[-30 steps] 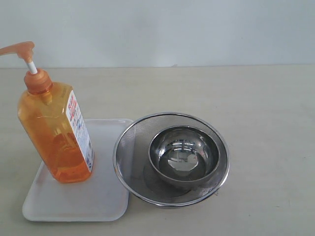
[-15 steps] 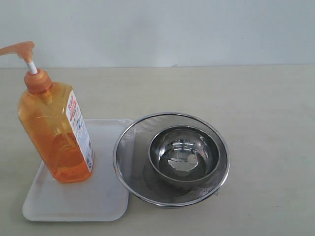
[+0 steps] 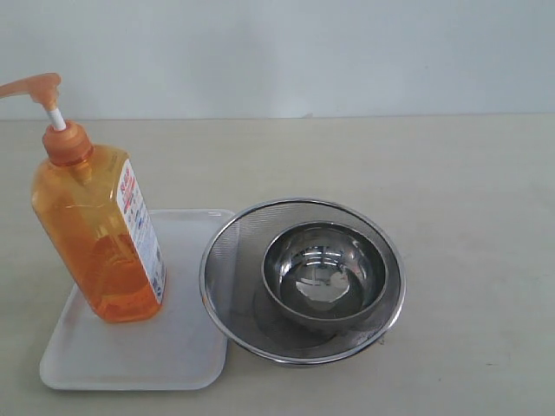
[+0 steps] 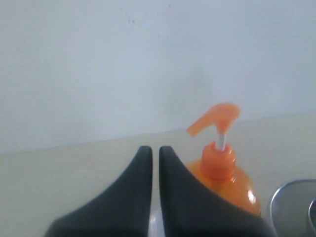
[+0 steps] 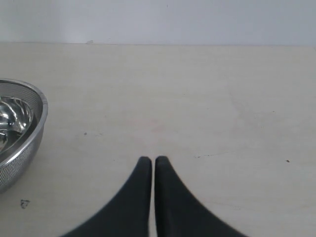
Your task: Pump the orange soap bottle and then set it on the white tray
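The orange soap bottle [image 3: 95,234] stands upright on the left part of the white tray [image 3: 173,347], its pump head [image 3: 35,87] raised on the white stem. Neither gripper shows in the exterior view. In the left wrist view my left gripper [image 4: 155,150] is shut and empty, apart from the orange soap bottle [image 4: 222,173], which rises just beyond one finger. My right gripper [image 5: 152,160] is shut with nothing in it, over bare table beside the strainer [image 5: 22,133].
A round steel mesh strainer [image 3: 227,251] with a steel bowl [image 3: 324,273] inside it sits right of the tray, its rim overlapping the tray's edge. Pale table surface stretches to the right and behind. A light wall closes the back.
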Action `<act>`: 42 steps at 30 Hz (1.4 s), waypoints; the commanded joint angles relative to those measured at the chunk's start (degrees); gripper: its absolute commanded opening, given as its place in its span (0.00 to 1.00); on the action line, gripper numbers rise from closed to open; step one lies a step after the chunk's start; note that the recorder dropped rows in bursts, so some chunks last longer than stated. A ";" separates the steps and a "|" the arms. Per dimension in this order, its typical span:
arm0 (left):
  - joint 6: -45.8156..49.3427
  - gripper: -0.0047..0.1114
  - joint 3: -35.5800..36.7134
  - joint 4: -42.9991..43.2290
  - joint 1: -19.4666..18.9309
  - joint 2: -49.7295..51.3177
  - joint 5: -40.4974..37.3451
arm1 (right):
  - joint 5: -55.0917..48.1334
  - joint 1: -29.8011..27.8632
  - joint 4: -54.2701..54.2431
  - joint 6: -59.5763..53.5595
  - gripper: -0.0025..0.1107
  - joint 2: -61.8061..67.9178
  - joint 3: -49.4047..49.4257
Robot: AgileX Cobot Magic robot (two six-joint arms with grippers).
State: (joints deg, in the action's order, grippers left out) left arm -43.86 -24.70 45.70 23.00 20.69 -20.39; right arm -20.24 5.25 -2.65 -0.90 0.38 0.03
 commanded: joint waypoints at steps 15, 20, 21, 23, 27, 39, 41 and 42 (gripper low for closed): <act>-9.63 0.08 22.92 -6.57 -26.01 -15.97 33.78 | 0.21 -0.16 -0.11 0.22 0.02 -0.38 -0.03; -9.63 0.08 24.70 -6.57 -26.58 -20.69 34.31 | 0.21 -0.16 -0.11 0.32 0.02 -0.38 -0.03; -9.73 0.08 24.70 -6.57 -26.58 -20.69 34.19 | 0.21 -0.16 -0.11 0.36 0.02 -0.38 -0.03; -11.07 0.08 24.70 -6.57 -26.58 -20.69 34.19 | 0.21 -0.16 -0.11 0.36 0.02 -0.38 -0.03; -16.62 0.08 24.70 -6.57 -26.58 -20.69 34.09 | 0.67 -0.16 0.23 0.33 0.02 -0.38 -0.03; -16.24 0.08 24.70 -6.57 -26.46 -20.69 33.49 | 0.64 -0.16 0.23 0.42 0.02 -0.38 -0.03; -10.69 0.08 24.70 -6.57 -26.34 -20.69 32.85 | 0.64 -0.16 0.23 0.42 0.02 -0.38 -0.03; -7.47 0.08 24.70 -7.07 -26.34 -20.69 32.07 | 0.64 -0.16 0.23 0.42 0.02 -0.38 -0.03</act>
State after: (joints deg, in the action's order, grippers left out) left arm -57.88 -0.21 39.43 -3.42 0.22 13.29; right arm -20.24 5.25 -2.65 -0.65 0.38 0.03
